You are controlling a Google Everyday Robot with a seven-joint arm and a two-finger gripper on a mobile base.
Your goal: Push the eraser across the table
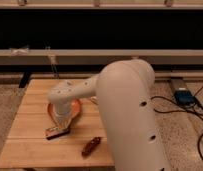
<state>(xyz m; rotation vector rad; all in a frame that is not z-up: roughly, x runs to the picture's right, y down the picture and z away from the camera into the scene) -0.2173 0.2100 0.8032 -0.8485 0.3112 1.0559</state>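
Note:
The eraser [57,132], a small flat dark block with a tan-orange edge strip, lies on the light wooden slatted table [30,120], left of centre near the front. My gripper [61,123] hangs at the end of the white arm [125,110], right above and behind the eraser, touching or almost touching it. The arm's wrist covers part of the orange bowl [74,107].
A reddish-brown glossy oblong object [91,145] lies near the table's front edge, right of the eraser. The orange bowl sits just behind the eraser. A blue device with cables [184,96] lies on the floor at the right. A dark wall with rails stands behind.

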